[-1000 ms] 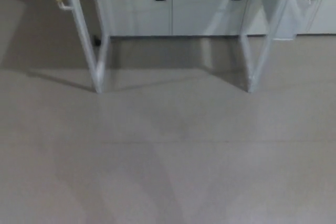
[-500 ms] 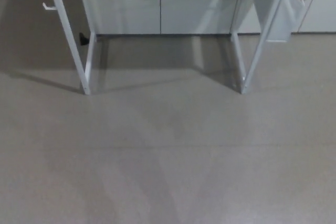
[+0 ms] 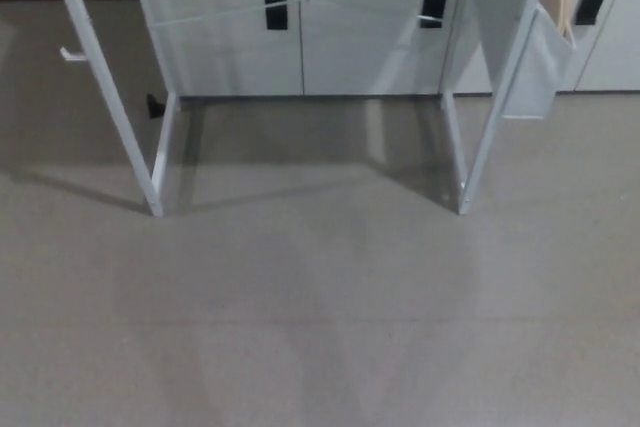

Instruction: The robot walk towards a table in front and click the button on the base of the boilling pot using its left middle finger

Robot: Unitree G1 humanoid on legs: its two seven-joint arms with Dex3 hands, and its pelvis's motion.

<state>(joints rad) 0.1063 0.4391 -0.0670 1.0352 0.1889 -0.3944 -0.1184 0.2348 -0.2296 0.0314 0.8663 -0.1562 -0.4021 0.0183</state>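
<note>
Honestly, there's not much to work with here — the head view is pointed down at a plain grey tiled floor (image 3: pixel 320 327), and all that shows of the table is its white metal frame: a slanted left leg (image 3: pixel 105 97) and a slanted right leg (image 3: pixel 495 97), each meeting the floor beside a straighter upright. Behind the frame stands a row of pale grey locker doors with small black handles (image 3: pixel 276 7), and a white pouch-like holder (image 3: pixel 535 72) hangs off the right side of the frame.

Neither robot hand is in view, so I can't tell whether the fingers are open, closed or holding anything. The boiling pot and its button aren't visible either — presumably up on the tabletop, above the top edge of the picture.

What could go wrong, as I see it:
- The legs slant inward towards the floor, so walking in slightly off-centre could catch a foot on one.
- With the camera looking this low, the robot has no sight of the pot yet. Stopping too early leaves the button out of reach; too late and it bumps the frame.
- The picture looks soft, so judging the gap to the frame is shaky.
</note>
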